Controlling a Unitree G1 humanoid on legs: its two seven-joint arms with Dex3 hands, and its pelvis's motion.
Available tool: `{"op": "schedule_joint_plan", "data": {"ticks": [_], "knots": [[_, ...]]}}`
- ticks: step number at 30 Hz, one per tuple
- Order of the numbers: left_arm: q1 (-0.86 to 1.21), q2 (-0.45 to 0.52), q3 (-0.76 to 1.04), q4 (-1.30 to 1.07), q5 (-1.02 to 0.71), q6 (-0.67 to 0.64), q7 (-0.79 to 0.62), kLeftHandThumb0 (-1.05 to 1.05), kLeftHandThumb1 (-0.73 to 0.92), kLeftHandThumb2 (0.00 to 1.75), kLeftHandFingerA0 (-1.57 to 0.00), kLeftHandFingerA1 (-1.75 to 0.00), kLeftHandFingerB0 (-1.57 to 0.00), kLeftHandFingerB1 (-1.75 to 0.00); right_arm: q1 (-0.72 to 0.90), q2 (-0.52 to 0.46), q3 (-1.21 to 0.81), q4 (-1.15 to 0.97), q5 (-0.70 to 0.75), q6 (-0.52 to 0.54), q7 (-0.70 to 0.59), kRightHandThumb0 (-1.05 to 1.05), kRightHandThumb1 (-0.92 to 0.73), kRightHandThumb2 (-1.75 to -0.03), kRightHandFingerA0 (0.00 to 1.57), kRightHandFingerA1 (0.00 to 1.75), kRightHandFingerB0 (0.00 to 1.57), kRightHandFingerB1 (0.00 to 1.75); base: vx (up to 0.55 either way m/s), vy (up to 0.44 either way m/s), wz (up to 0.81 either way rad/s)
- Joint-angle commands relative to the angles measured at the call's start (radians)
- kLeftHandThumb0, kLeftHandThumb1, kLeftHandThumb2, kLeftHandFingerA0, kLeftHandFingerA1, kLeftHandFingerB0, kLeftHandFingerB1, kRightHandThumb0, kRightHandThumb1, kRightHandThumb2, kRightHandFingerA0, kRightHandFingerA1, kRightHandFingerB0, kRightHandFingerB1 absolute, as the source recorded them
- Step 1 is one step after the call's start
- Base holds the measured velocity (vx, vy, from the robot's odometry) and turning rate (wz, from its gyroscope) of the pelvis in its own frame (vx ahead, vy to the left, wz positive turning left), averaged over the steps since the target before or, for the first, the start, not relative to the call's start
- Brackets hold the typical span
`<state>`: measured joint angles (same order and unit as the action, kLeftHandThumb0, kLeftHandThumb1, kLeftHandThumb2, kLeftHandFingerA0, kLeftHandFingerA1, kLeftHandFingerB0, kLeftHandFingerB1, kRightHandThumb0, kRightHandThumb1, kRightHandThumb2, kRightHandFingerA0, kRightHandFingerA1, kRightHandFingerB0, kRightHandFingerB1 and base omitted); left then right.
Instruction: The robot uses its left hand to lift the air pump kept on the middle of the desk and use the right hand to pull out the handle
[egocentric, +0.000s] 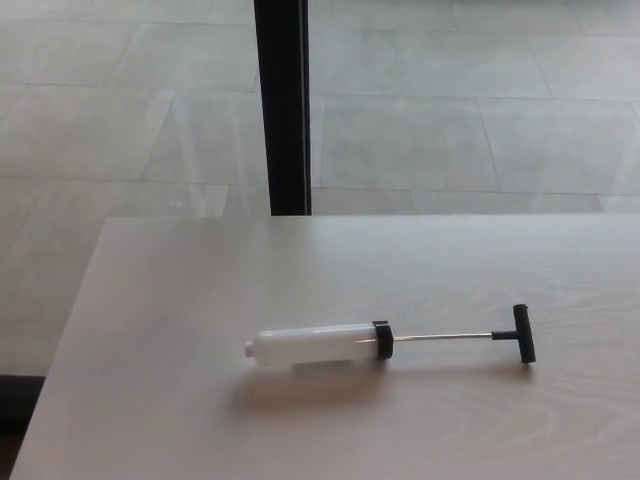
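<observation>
Pale tiled floor (450, 130) and a dark post (282, 105) lie beyond the light wooden surface (180, 300). On it, mid-surface, the air pump (320, 344) lies flat, long axis left to right: white barrel leftward, handle (524, 333) rightward with its rod apparently already extended. Neither hand shows, so their state is unknown.
</observation>
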<state>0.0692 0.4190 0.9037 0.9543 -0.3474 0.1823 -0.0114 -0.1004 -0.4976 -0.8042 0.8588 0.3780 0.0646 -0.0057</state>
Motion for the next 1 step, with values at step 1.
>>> {"op": "schedule_joint_plan", "data": {"ticks": [1], "knots": [[0.006, 0.016, -0.059, 0.004, 0.01, -0.016, 0.046, -0.54, 0.67, 0.59, -0.41, -0.71, -0.37, -0.56, 0.015, -0.021, 0.104, 0.007, -0.066, -0.01, 0.006, -0.69, -0.62, -0.96, 0.35, 0.64, 0.11, 0.44, 0.0, 0.0, 0.0]]}}
